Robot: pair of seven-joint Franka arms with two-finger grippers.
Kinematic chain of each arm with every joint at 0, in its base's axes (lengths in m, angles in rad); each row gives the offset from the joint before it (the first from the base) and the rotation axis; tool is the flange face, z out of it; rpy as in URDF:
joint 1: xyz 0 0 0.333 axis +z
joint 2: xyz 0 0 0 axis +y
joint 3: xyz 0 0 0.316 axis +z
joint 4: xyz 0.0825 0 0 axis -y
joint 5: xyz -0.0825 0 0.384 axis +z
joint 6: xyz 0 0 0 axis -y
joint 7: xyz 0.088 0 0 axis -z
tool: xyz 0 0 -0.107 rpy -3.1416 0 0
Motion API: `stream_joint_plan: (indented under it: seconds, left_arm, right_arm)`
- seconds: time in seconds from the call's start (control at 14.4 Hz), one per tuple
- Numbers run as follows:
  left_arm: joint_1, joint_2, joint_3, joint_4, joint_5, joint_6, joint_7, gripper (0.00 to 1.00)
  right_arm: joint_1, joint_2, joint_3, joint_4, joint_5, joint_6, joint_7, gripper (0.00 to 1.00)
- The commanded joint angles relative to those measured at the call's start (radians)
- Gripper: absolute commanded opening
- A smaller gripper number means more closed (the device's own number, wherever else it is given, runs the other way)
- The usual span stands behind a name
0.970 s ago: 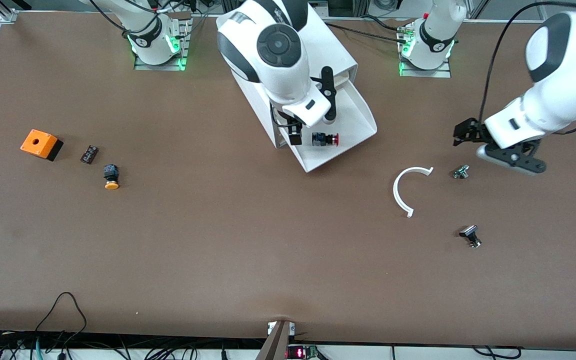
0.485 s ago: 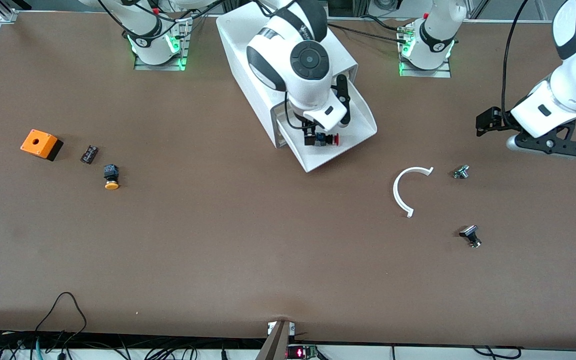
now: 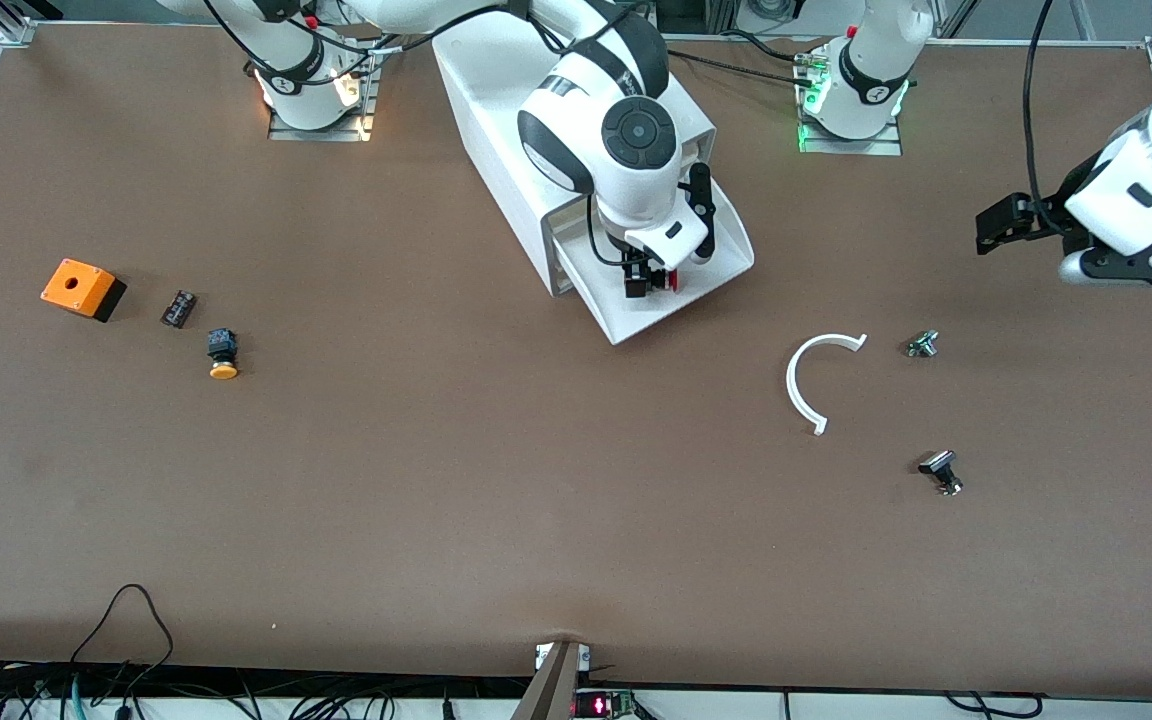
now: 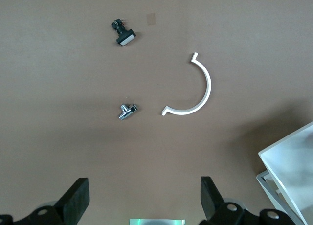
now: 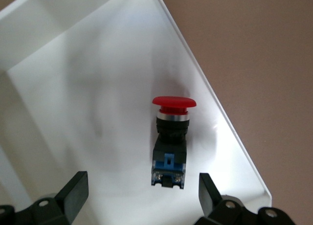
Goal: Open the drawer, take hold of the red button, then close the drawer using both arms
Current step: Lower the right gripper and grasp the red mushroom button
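the drawer stands pulled out of the white cabinet, and the button lies on its side on the drawer floor, red cap toward the drawer's side wall. the right gripper is down over the drawer with its jaws spread wide on either side of the button's black body, gripping nothing; from the front the arm's wrist hides most of the button. the left gripper hangs in the air over the worktop at the left arm's end, jaws wide open and empty. under it lie a white curved strip, a small metal fitting and a black-headed part. toward the right arm's end sit an orange box, a small black block and an orange-capped button, well apart from the cabinet.
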Motion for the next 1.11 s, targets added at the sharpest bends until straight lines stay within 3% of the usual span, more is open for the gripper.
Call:
stream_joint_plan:
  seconds: [0.0, 0.76, 1.04]
  left_arm:
    - [-0.006, 0.026, 0.005, 0.057, 0.010, -0.037, -0.001, 1.00]
    - [-0.009, 0.057, -0.005, 0.050, 0.013, -0.034, -0.015, 1.00]
    - [-0.009, 0.097, -0.005, 0.108, 0.016, -0.039, -0.012, 1.00]
  right_arm:
    - [0.017, 0.040, -0.006, 0.046, -0.035, 0.013, 0.037, 1.00]
    - [0.025, 0.046, -0.006, 0.046, -0.041, 0.018, 0.064, 1.00]
    - [0.027, 0.047, -0.006, 0.045, -0.041, 0.023, 0.110, 1.00]
